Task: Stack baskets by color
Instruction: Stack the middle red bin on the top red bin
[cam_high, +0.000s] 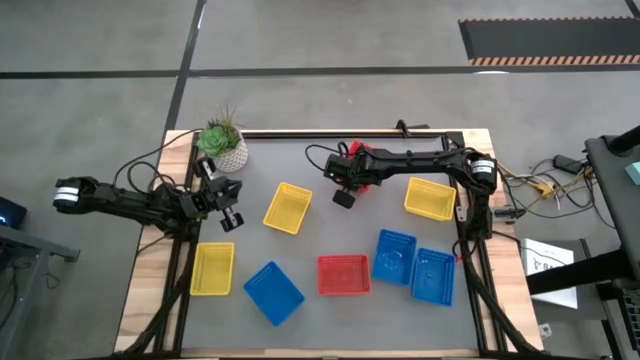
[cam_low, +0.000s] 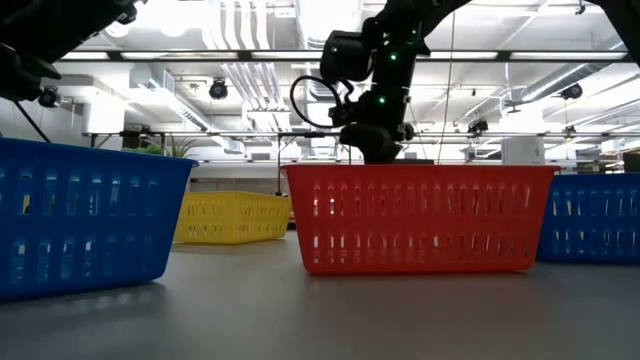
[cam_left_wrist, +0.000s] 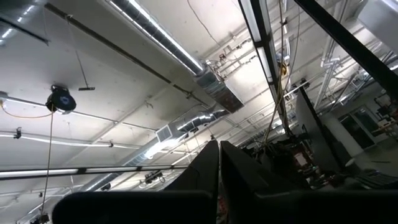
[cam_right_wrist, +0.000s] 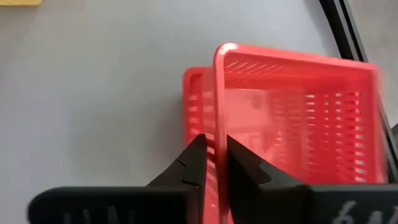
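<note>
At the far middle of the table, two red baskets sit one over the other. My right gripper (cam_right_wrist: 216, 144) is shut on the upper red basket (cam_right_wrist: 298, 106), and the lower red basket (cam_right_wrist: 194, 99) shows beside it. In the high view the right arm (cam_high: 400, 160) covers most of both. A third red basket (cam_high: 343, 274) stands near the front. Yellow baskets (cam_high: 288, 207) (cam_high: 430, 197) (cam_high: 212, 268) and blue baskets (cam_high: 273, 292) (cam_high: 394, 255) (cam_high: 433, 275) stand singly on the table. My left gripper (cam_left_wrist: 219, 152) waits at the left, shut, pointing up at the ceiling. My right gripper has the upper red basket's side wall at the rim (cam_right_wrist: 217, 127), one finger inside the basket and one outside. The fingers slant down from above. The basket sits over the lower red basket, offset from it. I cannot tell whether it rests there.
A white potted plant (cam_high: 225, 145) stands at the far left corner, close to my left gripper (cam_high: 228, 205). In the low view the front red basket (cam_low: 420, 215) hides the held one. Bare grey table lies between the far baskets and the front row.
</note>
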